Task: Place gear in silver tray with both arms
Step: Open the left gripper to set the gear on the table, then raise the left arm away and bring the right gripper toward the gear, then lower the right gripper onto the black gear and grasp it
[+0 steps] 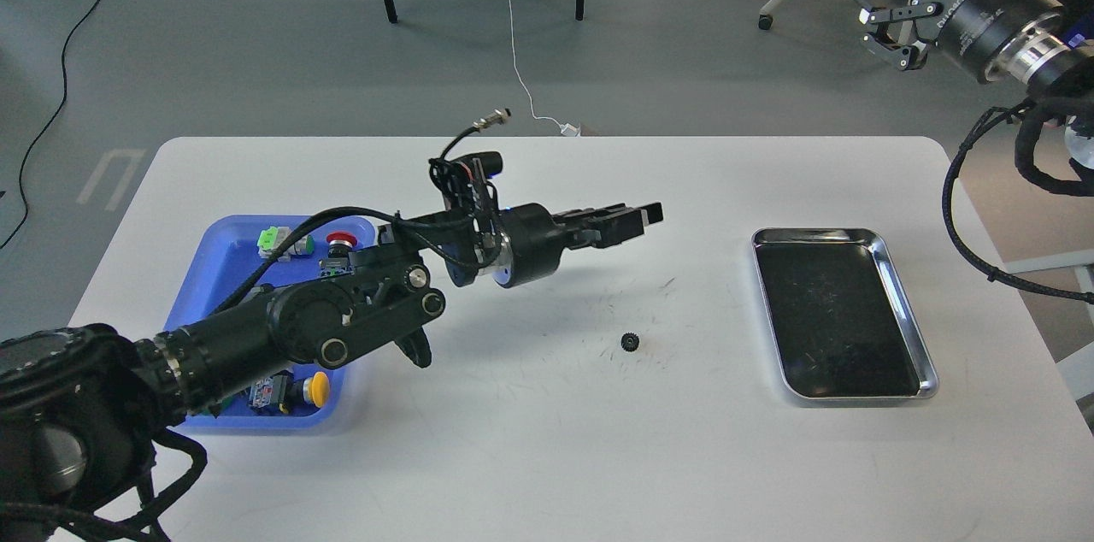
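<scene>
A small black gear [630,342] lies alone on the white table [547,456], midway between the two trays. My left gripper [639,224] hangs above the table, behind and above the gear, pointing right. Its fingers are wide apart and hold nothing. The silver tray [842,232] sits at the right of the table with nothing in it. My right gripper [902,3] is high at the upper right, beyond the table's far edge, with its fingers spread wide and empty.
A blue plastic tray [231,285] at the left holds a green switch [278,241], a red push button [342,241] and a yellow button [318,388]; my left arm crosses over it. Chair legs and cables lie on the floor behind the table.
</scene>
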Available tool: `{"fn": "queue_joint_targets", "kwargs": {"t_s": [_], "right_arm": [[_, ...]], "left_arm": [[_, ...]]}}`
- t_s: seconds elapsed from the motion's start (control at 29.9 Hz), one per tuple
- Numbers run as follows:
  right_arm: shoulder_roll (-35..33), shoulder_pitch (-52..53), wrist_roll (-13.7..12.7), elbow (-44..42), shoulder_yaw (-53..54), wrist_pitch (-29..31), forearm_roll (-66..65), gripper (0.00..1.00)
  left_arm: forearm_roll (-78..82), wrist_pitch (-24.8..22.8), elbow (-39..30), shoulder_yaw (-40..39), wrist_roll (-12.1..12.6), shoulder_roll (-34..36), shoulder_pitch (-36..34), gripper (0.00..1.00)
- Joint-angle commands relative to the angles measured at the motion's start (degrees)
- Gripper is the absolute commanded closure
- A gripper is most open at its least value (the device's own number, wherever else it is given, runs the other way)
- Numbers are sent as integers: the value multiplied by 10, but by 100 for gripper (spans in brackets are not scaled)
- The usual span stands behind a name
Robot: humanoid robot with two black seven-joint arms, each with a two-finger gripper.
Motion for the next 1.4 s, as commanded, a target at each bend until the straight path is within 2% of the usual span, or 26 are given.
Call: {"fn": "queue_joint_targets", "kwargs": {"t_s": [0.0, 0.03, 0.1, 0.13, 0.2, 0.27, 0.33, 0.4, 0.5, 0.67, 0.8, 1.0, 1.17, 1.37], "right_arm": [[5, 48, -4, -12, -50, -4, -6, 1], [12, 63, -4, -13, -71, -4, -7, 1], [15, 68, -3, -13, -79, -4, -7, 1], [42, 115, 1, -15, -154, -3, -28, 1], [69, 143, 7, -15, -200, -4, -58, 1], [104, 161, 31, -9, -229, -4, -95, 1], [116, 168, 72, 1, -258, -3, -140, 1], [119, 181, 82, 27, -292, -3, -186, 1], [123, 203, 85, 67, -351, -3, -234, 1], [166, 237, 91, 104, -467, -8, -336, 1], [219, 245, 133, 110, -524, -35, -440, 2], [270, 248, 166, 140, -624, -54, -590, 3], [287, 247, 167, 144, -662, -59, -653, 6], [320, 241, 166, 143, -725, -95, -664, 6]], "left_arm": [[-161, 0, -4, -56, -2, 37, 6, 12], [-199, -1, -3, -69, -2, 45, 7, 6], [-212, -1, -2, -73, -2, 48, 7, 5], [-318, -4, 2, -97, 1, 67, 7, 2], [-378, -19, 3, -105, 1, 82, 7, 2], [-427, -49, 3, -112, 1, 97, 7, 2], [-477, -76, 3, -127, 1, 110, 11, 2], [-526, -87, 3, -139, 2, 122, 19, 2], [-582, -93, 4, -157, 3, 139, 28, 2], [-608, -96, 4, -169, 2, 156, 48, 2], [-608, -112, 4, -197, 2, 159, 62, 2], [-608, -152, 4, -200, 1, 175, 74, 2], [-608, -152, 4, -201, -3, 180, 85, 2], [-608, -152, 6, -201, -4, 180, 94, 2]]}}
